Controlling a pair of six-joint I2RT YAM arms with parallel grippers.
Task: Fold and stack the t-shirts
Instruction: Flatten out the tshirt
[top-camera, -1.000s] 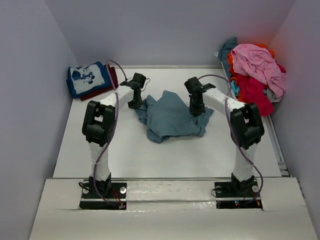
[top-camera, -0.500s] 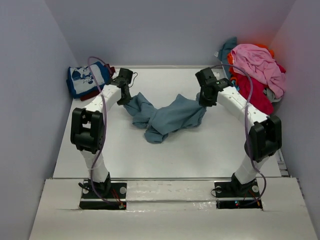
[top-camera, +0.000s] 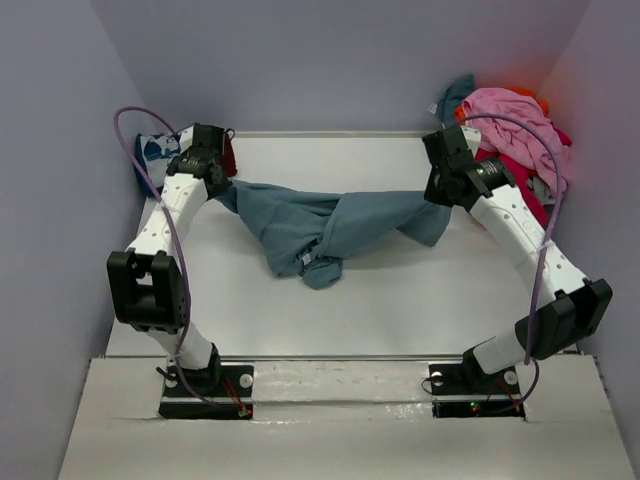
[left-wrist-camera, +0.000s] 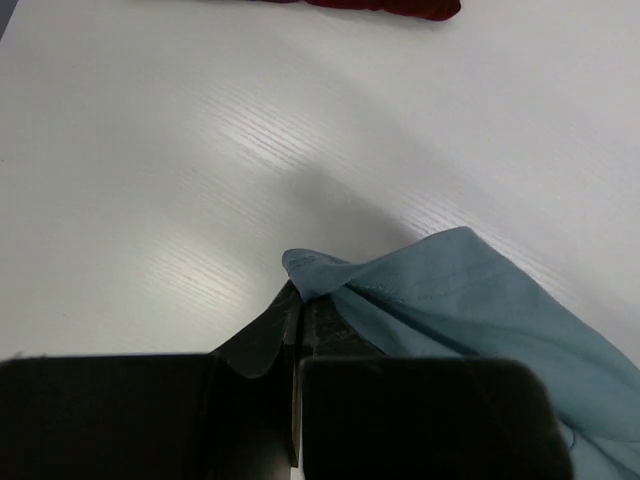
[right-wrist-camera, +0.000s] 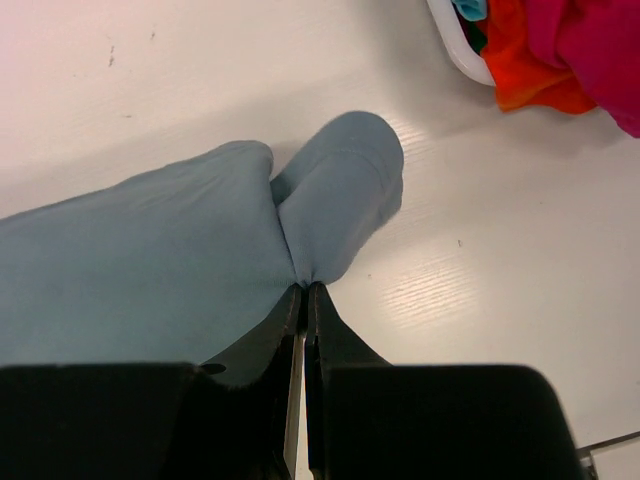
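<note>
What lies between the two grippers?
The slate-blue t-shirt, pinched by the left gripper at one end and the right gripper at the other, its bunched middle drooping toward the table. The top view shows it.

A white table (top-camera: 400, 290) is filling the middle of the overhead view, its grained surface catching soft streaks of light. Pale lavender-grey walls are closing it in: the back wall (top-camera: 330, 60) at 12 o'clock, the left wall (top-camera: 50, 150) at 9, the right wall (top-camera: 615, 200) at 3. A white board (top-camera: 340, 440) is lying at 6.
</note>
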